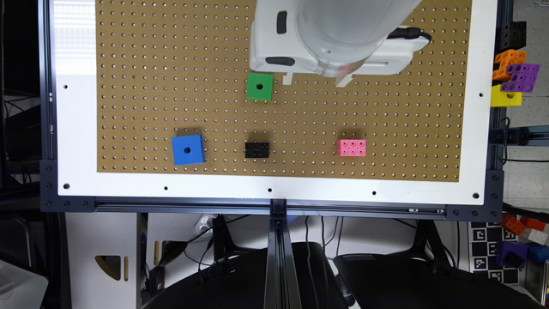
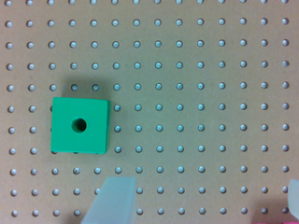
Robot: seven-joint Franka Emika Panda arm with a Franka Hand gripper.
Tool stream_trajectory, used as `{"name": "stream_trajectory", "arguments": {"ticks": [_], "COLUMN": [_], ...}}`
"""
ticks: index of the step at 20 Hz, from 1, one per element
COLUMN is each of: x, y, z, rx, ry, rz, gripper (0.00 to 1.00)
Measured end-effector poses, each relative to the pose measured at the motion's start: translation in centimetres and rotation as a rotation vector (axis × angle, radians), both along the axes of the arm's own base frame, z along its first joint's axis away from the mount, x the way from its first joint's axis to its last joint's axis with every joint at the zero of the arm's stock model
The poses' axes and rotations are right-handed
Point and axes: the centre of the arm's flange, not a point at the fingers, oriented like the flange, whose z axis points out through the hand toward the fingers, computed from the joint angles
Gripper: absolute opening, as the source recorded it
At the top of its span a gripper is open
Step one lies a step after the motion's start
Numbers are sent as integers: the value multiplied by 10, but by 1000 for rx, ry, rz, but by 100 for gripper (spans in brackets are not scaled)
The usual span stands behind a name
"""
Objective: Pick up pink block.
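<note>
- pink block sits flat on the pegboard, near the board's front edge and over toward the exterior view's right. Nothing touching it, free on all sides.
- handling guess: small hard plastic brick, prob very light and stiff, won't squash. Smooth sides so could be a bit slippery if pinched off-centre.
- best hold imo: across the two long side faces, the narrow way, centred. Top is a 3x2 grid of round holes, nothing to grab there.
- gripper is up over the board's far half, well apart from the block, just beside the green cube. In the wrist view the pale, translucent fingers stand wide apart w/ bare board between them, so spread and holding nothing.
- other stuff: black brick, same shape as the pink one, in the same front row about mid-board. Blue cube further toward the exterior view's left, bigger, one hole on top, matte look.
- board itself is brown hardboard w/ a regular hole grid, set in a white counter frame. Flat, so block shouldn't rock when the fingers close.
</note>
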Motion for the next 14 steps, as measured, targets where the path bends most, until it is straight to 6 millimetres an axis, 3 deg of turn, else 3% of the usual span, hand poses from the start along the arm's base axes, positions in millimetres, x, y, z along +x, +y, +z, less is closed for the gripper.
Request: {"name": "stream_trajectory", "arguments": {"ticks": [5,9,14], "x": [-1,0,23], "y": [2,24,53], "z": [-1,2,2], "rx": [1,6,18], "ry": [2,-11,-31], "rz": [6,17,28], "gripper": [100,100,100]}}
